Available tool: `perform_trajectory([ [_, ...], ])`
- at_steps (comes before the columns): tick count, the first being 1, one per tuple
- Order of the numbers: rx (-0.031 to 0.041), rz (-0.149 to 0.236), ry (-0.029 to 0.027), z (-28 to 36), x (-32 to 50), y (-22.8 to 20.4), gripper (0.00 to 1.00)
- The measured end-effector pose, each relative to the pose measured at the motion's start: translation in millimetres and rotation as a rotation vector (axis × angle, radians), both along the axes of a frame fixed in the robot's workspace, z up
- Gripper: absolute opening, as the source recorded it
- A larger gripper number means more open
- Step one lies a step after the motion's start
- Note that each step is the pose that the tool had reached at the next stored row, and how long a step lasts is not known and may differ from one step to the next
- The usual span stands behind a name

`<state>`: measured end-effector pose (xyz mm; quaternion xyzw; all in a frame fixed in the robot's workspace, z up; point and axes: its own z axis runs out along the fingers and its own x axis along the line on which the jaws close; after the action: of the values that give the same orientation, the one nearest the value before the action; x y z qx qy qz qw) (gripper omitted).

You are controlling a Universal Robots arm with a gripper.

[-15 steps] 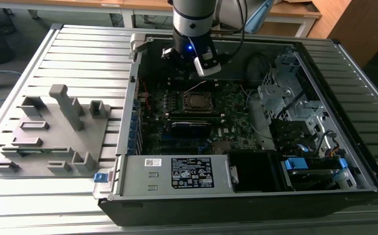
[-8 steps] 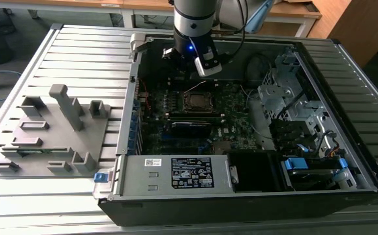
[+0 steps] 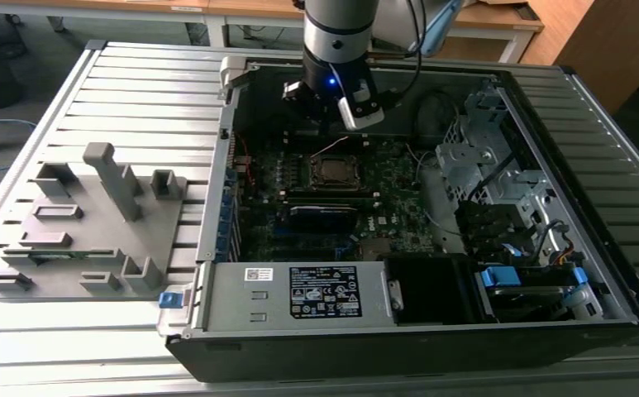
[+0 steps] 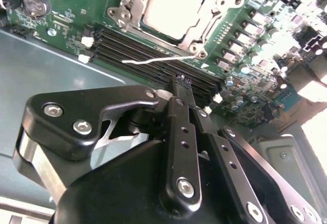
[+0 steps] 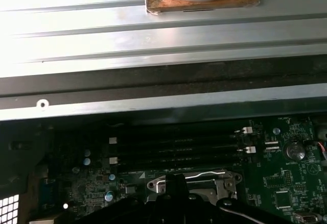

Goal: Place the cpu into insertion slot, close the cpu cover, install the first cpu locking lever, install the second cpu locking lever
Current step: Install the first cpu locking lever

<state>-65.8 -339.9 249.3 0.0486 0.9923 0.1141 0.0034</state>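
Exterior view: my black gripper (image 3: 321,126) hangs inside open dark metal computer case (image 3: 220,289), nr small square silver-rimmed insertion slot (image 3: 334,170).
Second wrist view: dull silver square cpu (image 4: 171,7) seated in slot; thin silvery cpu cover (image 4: 207,25) flat around it; thin pale wire lever (image 4: 153,59) juts free (not in my grip).
First wrist view: jaws clenched together, empty, nr slot.

Cpu (image 4: 171,4) cut off at edge; insertion slot (image 5: 225,182) partly behind claw (image 5: 175,182).
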Motion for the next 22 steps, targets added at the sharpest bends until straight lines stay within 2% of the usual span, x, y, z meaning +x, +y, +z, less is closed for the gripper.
perform_trajectory([
  [9, -0.0001, 0.0, 0.0, -0.3, 3.7, 0.0, 0.11],
  [11, 0.0, 0.0, 0.0, -4.4, 3.6, 0.0, 0.11],
  [20, 0.0001, 0.0, -0.0001, -6.3, 8.4, 0.0, 0.11],
  [22, 0.0025, 0.0, -0.0001, -7.8, 8.4, 0.0, 0.11],
])
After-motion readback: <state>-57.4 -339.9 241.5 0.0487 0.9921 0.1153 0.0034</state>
